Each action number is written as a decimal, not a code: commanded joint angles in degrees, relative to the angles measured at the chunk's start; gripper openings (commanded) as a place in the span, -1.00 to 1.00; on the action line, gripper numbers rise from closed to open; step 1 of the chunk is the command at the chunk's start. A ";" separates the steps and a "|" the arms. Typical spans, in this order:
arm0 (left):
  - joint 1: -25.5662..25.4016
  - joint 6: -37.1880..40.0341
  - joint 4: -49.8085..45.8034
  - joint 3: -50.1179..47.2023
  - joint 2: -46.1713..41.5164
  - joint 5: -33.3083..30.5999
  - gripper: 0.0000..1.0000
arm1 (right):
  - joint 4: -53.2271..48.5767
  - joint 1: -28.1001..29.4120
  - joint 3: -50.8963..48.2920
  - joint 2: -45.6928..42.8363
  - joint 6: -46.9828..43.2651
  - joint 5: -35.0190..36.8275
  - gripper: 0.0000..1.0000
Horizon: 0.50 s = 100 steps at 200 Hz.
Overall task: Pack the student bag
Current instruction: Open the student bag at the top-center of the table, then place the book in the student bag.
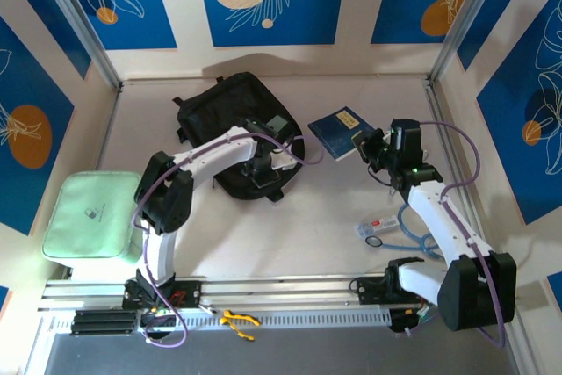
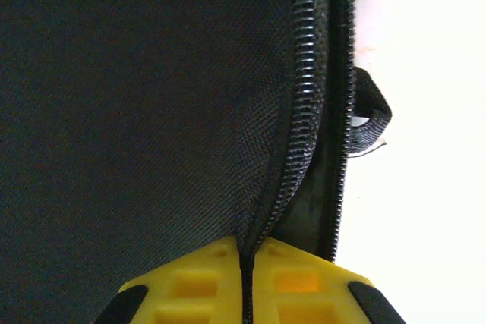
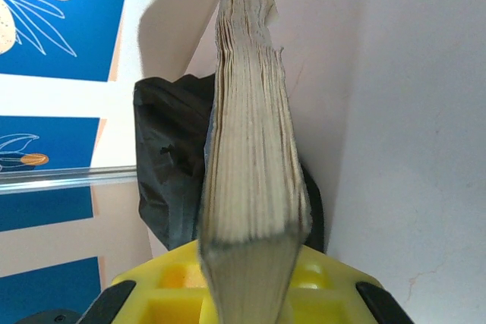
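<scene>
Top external view has the student bag [image 1: 230,116] lying flat toward the far side of the surface [image 1: 334,234]. The left hand [image 1: 263,175] sits at the bag's near edge. In the left wrist view its fingers are closed tight on a fold of the bag's black fabric right beside the zip [image 2: 302,111], whose teeth are parted there. Just right of the bag, the right hand [image 1: 367,148] is clamped on a blue book [image 1: 338,133], its free end toward the bag. The right wrist view looks along the page edges to the bag beyond. The step in hand looks like loading the book: one hand holds the opening, the other brings the load. Next, the left hand likely needs to lift the flap wider, and the book must line up with the gap before sliding in
</scene>
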 commanded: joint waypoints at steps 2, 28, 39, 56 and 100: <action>-0.21 -1.00 1.98 1.36 -6.12 -4.19 -1.00 | -0.87 -0.98 -0.82 -3.18 -1.33 0.98 -1.00; -0.02 -3.66 6.91 0.41 -10.83 -10.07 -1.00 | -3.15 -2.86 -0.84 -5.36 -2.46 2.05 -1.00; -0.01 -4.41 9.71 -0.54 -13.19 -11.97 -1.00 | -4.28 -3.52 -0.90 -6.42 -3.16 2.33 -1.00; -0.04 -5.60 14.80 -2.15 -16.63 -14.28 -1.00 | -6.16 -4.19 -0.55 -7.74 -4.71 1.95 -1.00; 0.00 -8.91 29.27 -7.73 -23.87 -15.19 -0.99 | -11.53 -1.65 0.92 -8.92 -4.89 -2.80 -1.00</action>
